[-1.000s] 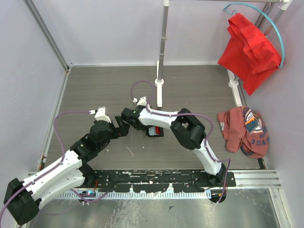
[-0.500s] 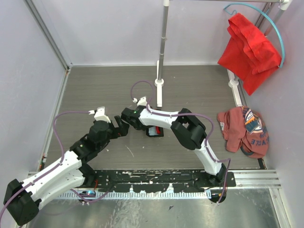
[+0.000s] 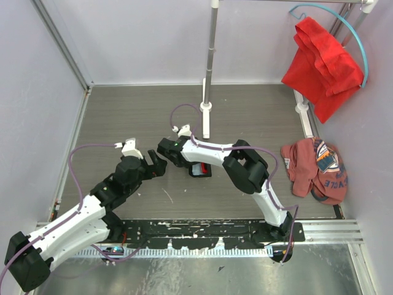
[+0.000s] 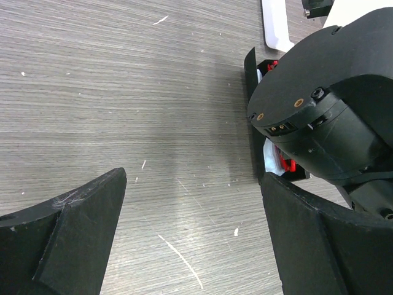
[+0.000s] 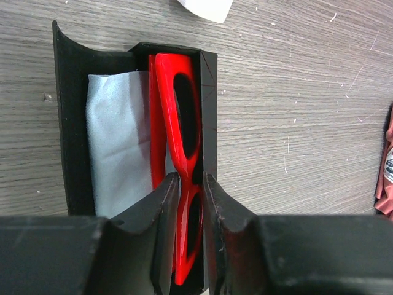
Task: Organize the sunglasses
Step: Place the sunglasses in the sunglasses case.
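Right wrist view: sunglasses (image 5: 184, 123) sit in the unclosed case (image 5: 70, 123); right claw (image 5: 191, 181) straddles them, grip uncertain; left claw (image 4: 193, 184) spread wide.

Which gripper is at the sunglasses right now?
The right gripper: it straddles the red sunglasses lying in the open black case. The left gripper stands wide open beside the case, empty.

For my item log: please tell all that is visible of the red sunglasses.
The sunglasses have a thick, glossy red frame, plastic-looking, with dark lenses. They lie folded in the open black case, partly on the pale blue cloth. The right gripper straddles the frame; whether it grips is unclear.
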### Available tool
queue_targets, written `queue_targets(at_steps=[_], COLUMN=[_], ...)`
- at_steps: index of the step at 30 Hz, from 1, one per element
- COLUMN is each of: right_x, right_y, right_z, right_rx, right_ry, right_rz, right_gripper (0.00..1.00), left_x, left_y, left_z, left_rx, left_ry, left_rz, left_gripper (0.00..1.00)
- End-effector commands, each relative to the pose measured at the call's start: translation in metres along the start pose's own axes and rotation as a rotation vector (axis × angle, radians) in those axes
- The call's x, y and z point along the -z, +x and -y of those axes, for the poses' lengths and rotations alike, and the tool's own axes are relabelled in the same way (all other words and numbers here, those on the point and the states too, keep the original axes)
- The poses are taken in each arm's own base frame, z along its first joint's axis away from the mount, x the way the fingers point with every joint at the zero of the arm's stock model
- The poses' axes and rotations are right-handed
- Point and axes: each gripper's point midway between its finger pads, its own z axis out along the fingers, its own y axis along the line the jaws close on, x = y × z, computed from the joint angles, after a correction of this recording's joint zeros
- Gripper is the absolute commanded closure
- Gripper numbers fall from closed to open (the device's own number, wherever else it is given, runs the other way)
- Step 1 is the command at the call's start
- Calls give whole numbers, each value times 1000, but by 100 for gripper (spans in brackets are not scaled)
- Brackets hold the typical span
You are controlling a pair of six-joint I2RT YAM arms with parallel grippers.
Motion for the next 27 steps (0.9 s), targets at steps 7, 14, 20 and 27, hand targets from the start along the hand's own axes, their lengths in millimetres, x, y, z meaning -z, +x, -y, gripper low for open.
queue_targets(at_steps=[7, 14, 20, 27], right_x=[20, 24, 27, 38], right_y=[-23, -26, -29, -41], right_z=[-7, -7, -6, -1], right_rx=[-104, -106, -108, -139], right_ry=[-88, -103, -112, -148], right_rz=[51, 60, 67, 101], right_gripper=[66, 55, 50, 47], left_x=[-1, -2, -2, -4], left_y=[4, 4, 4, 3], left_z=[-7, -7, -7, -6], left_rx=[-9, -9, -9, -9], left_ry=[-21, -23, -23, -24], left_rz=[0, 0, 0, -2], left_gripper=[2, 2, 2, 2])
